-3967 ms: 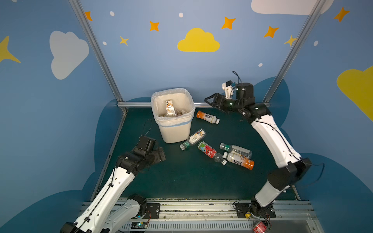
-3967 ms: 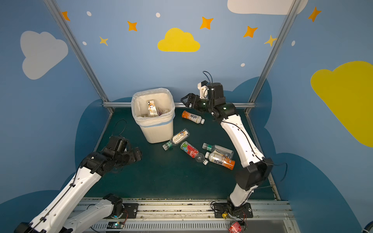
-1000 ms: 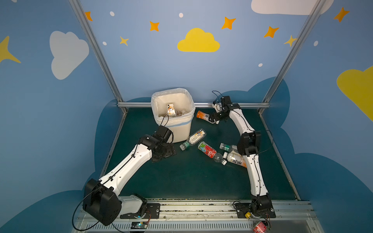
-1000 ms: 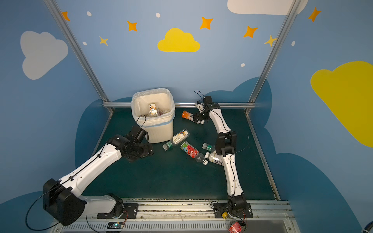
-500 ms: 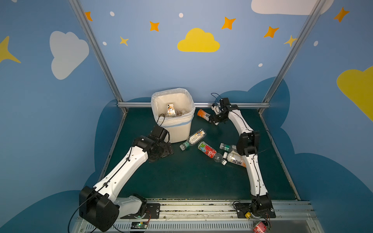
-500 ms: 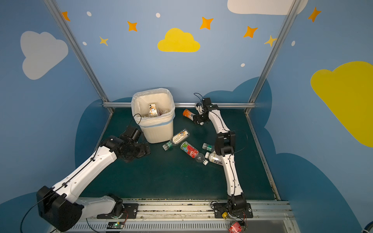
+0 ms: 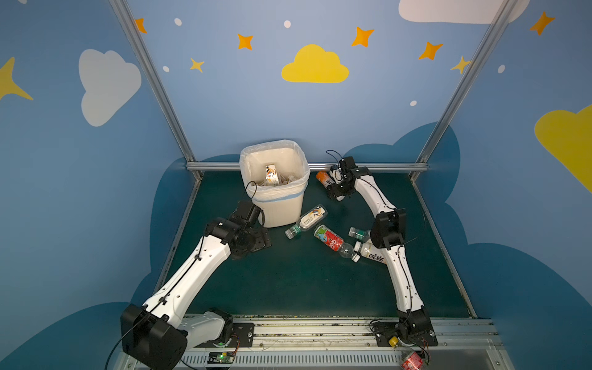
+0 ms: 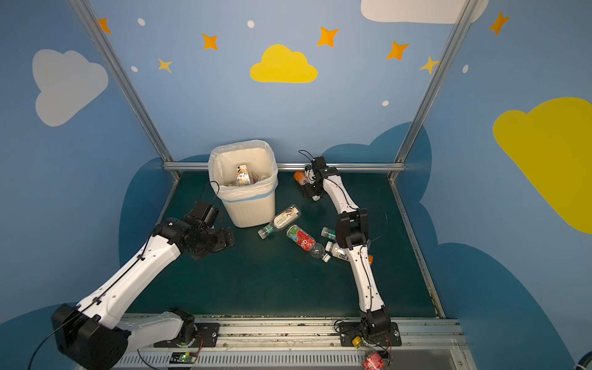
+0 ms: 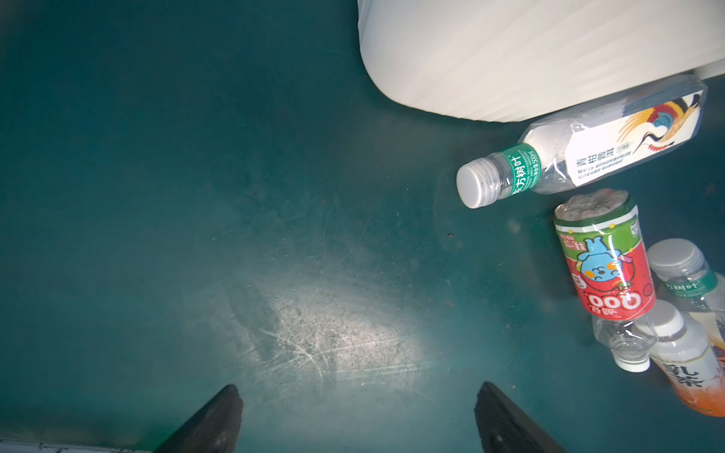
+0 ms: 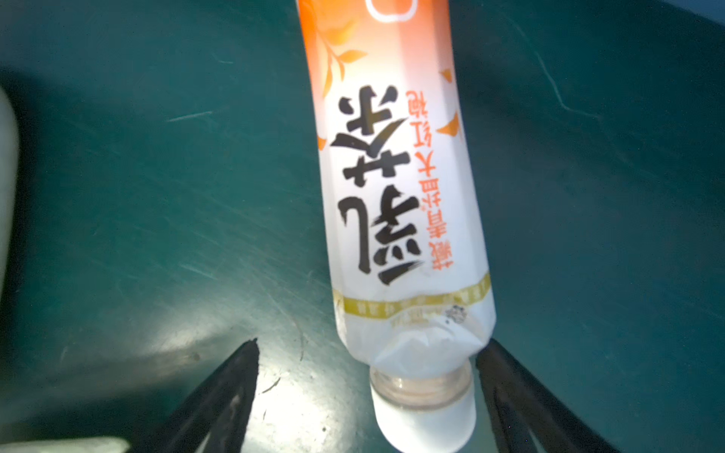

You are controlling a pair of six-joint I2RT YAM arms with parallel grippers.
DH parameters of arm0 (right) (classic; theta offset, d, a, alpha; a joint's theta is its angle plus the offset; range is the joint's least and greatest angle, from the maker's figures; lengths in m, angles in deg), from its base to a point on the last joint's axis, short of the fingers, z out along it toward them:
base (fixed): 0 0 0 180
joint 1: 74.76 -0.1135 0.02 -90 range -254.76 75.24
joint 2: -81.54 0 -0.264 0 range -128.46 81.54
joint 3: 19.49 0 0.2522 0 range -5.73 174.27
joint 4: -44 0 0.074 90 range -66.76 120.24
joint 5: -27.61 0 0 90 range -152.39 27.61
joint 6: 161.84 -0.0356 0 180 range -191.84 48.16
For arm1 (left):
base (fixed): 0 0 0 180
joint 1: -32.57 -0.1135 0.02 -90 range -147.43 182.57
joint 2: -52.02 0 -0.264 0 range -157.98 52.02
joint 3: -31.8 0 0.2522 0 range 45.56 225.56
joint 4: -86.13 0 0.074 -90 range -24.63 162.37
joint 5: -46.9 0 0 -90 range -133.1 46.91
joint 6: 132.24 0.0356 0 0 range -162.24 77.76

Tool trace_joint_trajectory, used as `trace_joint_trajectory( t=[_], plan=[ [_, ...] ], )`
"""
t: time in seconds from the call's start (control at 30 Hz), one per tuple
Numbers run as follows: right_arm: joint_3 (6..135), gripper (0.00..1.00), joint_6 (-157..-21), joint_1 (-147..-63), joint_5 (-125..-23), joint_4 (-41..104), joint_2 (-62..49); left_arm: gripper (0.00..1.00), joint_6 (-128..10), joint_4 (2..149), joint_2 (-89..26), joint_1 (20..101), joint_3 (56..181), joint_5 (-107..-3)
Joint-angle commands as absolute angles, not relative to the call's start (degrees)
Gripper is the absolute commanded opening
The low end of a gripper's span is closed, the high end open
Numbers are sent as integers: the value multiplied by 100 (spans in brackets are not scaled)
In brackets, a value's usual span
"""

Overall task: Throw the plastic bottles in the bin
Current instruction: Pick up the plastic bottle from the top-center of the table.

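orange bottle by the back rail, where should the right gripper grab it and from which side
Grip the orange bottle across its straight labelled body, not the neck. It lies flat on the mat with its cap toward the right gripper, whose open jaws straddle the tapering shoulder off-centre. Probably come from the cap end, further along, so both fingers meet flat sides.

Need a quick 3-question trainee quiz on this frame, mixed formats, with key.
1. True or false: the left claw holds a bottle.
2. The bottle lying between the right claw's open fingers has which label? A red, B orange and white, C purple.
3. Fill in: the bag lining the bin has a ___ band.
Key: 1 false, it is open and empty. 2 B. 3 blue.
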State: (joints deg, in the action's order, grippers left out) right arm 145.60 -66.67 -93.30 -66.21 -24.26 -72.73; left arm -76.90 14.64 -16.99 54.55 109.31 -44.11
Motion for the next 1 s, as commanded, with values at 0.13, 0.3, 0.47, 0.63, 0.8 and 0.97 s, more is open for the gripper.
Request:
trace_joint_trajectory(
  t=[0.13, 0.3, 0.47, 0.63, 0.8, 0.97],
  plan=[
    [14984, 85, -7190, -9339, -6394, -2377, -7665, 94, -7503, 1074, -1554, 5375, 10954, -4380],
    [14985, 81, -7229, -9346, -6434, -2425, -7754, 94, -7503, 1015, -1425, 5332, 10937, -4336],
    [14986, 73, -7230, -9347, -6401, -2432, -7747, 94, -7494, 997, -1401, 5314, 10912, -4349],
    [14980, 68, -7260, -9348, -6349, -2359, -7652, 94, -7494, 1048, -1407, 5297, 10897, -4388],
    [14975, 59, -7341, -9347, -6318, -2235, -7581, 94, -7520, 1076, -1364, 5303, 10845, -4397],
    [14960, 53, -7455, -9322, -6387, -2279, -7539, 94, -7555, 1067, -1264, 5292, 10796, -4371]
  ],
)
